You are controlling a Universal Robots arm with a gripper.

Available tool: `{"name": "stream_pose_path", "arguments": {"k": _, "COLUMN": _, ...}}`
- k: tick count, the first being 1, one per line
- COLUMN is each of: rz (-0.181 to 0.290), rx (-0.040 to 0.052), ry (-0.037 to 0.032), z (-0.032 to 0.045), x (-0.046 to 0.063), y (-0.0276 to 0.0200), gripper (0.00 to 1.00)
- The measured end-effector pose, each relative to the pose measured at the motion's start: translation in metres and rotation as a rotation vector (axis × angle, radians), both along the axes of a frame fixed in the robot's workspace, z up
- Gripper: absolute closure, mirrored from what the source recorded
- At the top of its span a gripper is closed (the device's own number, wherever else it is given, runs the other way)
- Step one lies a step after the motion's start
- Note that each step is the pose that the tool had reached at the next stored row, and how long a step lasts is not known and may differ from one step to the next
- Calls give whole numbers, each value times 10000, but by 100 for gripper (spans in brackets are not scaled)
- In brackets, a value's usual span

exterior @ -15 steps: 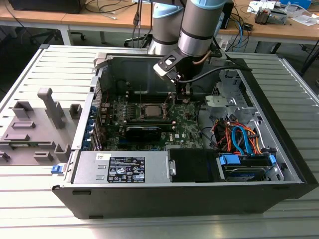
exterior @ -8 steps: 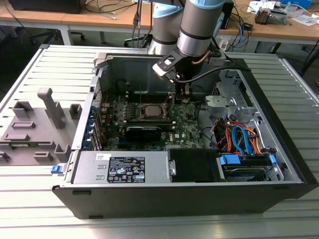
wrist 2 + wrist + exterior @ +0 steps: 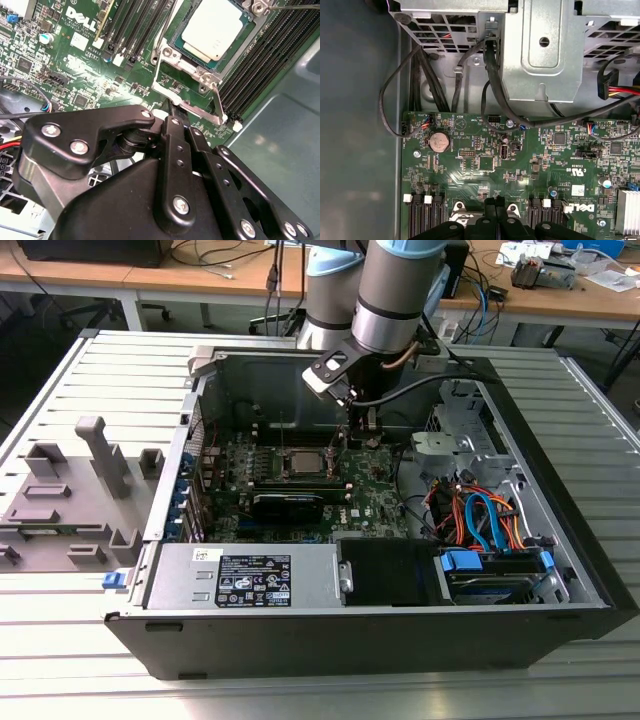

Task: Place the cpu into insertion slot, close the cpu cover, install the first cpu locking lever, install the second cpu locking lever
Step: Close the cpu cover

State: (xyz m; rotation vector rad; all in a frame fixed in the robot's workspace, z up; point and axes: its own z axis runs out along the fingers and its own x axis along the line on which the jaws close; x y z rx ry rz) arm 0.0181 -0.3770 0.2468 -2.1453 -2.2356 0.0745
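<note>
Open computer case is holding the green motherboard | cpu is sitting in the insertion slot | my gripper is hovering beside it, jaws clenched together.

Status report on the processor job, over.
Tool shut, tip at the open cover's far edge. Chip seated in the socket. Cover not yet down over it.

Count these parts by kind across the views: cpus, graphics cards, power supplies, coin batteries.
cpu: 1
graphics card: 1
power supply: 1
coin battery: 1
Total: 4
</note>
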Motion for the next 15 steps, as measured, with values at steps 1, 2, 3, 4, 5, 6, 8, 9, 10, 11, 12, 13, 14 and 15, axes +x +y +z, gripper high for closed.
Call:
{"name": "stream_pose_path", "arguments": {"k": 1, "rz": 0, "rx": 0, "ry": 0, "z": 0, "x": -6, "y": 0, "gripper": 89}}
{"name": "stream_pose_path", "arguments": {"k": 2, "rz": 0, "rx": 0, "ry": 0, "z": 0, "x": -12, "y": 0, "gripper": 89}}
{"name": "stream_pose_path", "arguments": {"k": 3, "rz": 1, "rx": 0, "ry": 0, "z": 0, "x": -22, "y": 0, "gripper": 89}}
{"name": "stream_pose_path", "arguments": {"k": 4, "rz": 0, "rx": 0, "ry": 0, "z": 0, "x": -34, "y": 0, "gripper": 89}}
{"name": "stream_pose_path", "arguments": {"k": 5, "rz": 0, "rx": 0, "ry": 0, "z": 0, "x": -41, "y": 0, "gripper": 89}}
{"name": "stream_pose_path", "arguments": {"k": 6, "rz": 0, "rx": 0, "ry": 0, "z": 0, "x": -45, "y": 0, "gripper": 89}}
{"name": "stream_pose_path", "arguments": {"k": 8, "rz": 0, "rx": 0, "ry": 0, "z": 0, "x": -55, "y": 0, "gripper": 89}}
{"name": "stream_pose_path", "arguments": {"k": 9, "rz": 0, "rx": 0, "ry": 0, "z": 0, "x": -61, "y": 0, "gripper": 89}}
{"name": "stream_pose_path", "arguments": {"k": 10, "rz": 0, "rx": 0, "ry": 0, "z": 0, "x": -65, "y": 0, "gripper": 89}}
{"name": "stream_pose_path", "arguments": {"k": 11, "rz": -1, "rx": 1, "ry": 0, "z": 0, "x": -71, "y": 0, "gripper": 89}}
{"name": "stream_pose_path", "arguments": {"k": 12, "rz": -1, "rx": 0, "ry": 0, "z": 0, "x": -75, "y": 0, "gripper": 89}}
{"name": "stream_pose_path", "arguments": {"k": 13, "rz": 0, "rx": 0, "ry": 0, "z": 0, "x": -80, "y": 0, "gripper": 89}}
{"name": "stream_pose_path", "arguments": {"k": 14, "rz": 0, "rx": 0, "ry": 0, "z": 0, "x": -84, "y": 0, "gripper": 89}}
{"name": "stream_pose_path", "arguments": {"k": 15, "rz": 0, "rx": 0, "ry": 0, "z": 0, "x": -89, "y": 0, "gripper": 89}}
